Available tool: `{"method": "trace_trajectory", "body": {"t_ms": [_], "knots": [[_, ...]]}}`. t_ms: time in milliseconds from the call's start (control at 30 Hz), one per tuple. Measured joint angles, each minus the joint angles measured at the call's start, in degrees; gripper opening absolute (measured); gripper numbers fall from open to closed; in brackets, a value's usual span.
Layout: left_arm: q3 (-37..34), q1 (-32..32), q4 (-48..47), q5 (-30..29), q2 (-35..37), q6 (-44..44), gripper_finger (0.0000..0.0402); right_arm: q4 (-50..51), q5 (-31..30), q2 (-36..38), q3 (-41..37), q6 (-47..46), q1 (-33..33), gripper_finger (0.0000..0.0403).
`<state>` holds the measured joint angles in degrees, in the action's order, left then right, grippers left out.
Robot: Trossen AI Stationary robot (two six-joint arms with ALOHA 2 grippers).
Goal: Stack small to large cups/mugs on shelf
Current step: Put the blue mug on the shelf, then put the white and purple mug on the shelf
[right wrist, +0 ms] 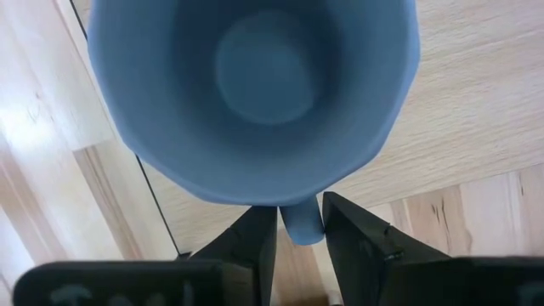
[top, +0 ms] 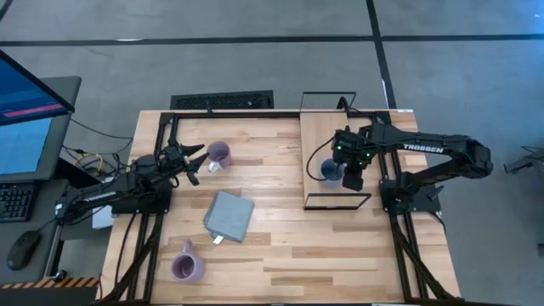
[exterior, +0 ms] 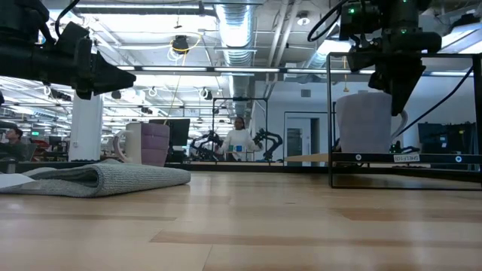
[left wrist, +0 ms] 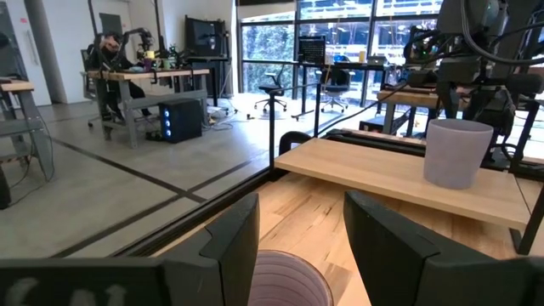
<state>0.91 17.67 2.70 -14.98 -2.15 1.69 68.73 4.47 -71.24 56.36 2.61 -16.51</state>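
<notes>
On the pale wooden shelf point(top: 327, 136) at the worktop's point(top: 340, 246) right side stands 1 blue-grey mug point(top: 330, 171), upright and empty. Directly above it, the right gripper point(top: 350, 176) points down, its fingers point(right wrist: 255, 242) closed on the mug's handle. Across the worktop, the left gripper point(top: 194, 161) sits just beside a lavender mug point(top: 219, 154), its fingers point(left wrist: 229, 242) part open and level, higher than the rim without touching. A grey folded cloth point(top: 229, 215) lies near the middle. Nearer the front left edge, a second lavender mug point(top: 186, 264) stands well apart from the others.
</notes>
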Motion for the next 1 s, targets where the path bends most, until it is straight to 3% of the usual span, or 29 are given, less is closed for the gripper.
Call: {"method": "trace_trajectory", "body": {"t_ms": [167, 533, 867, 1000], "knots": [[0.0, 0.0, 0.0, 0.0, 0.0, 0.0, 0.0164, 0.0, 0.0, 0.0, 0.0, 0.3, 0.0, 0.0143], [0.0, 0.0, 0.0, 0.0, 0.0, 0.0, 0.0164, 0.6, 0.0, 0.0, 0.0, 0.4, 0.3, 0.0251], [0.0, 0.0, 0.0, 0.0, 0.0, 0.0, 0.0164, 7.4, 0.0, 0.0, 6.6, 0.4, 0.3, 0.0261], [0.0, 0.0, 0.0, 0.0, 0.0, 0.0, 0.0164, 9.0, -2.8, 0.0, 11.8, 1.2, 0.2, 0.0261]]}}
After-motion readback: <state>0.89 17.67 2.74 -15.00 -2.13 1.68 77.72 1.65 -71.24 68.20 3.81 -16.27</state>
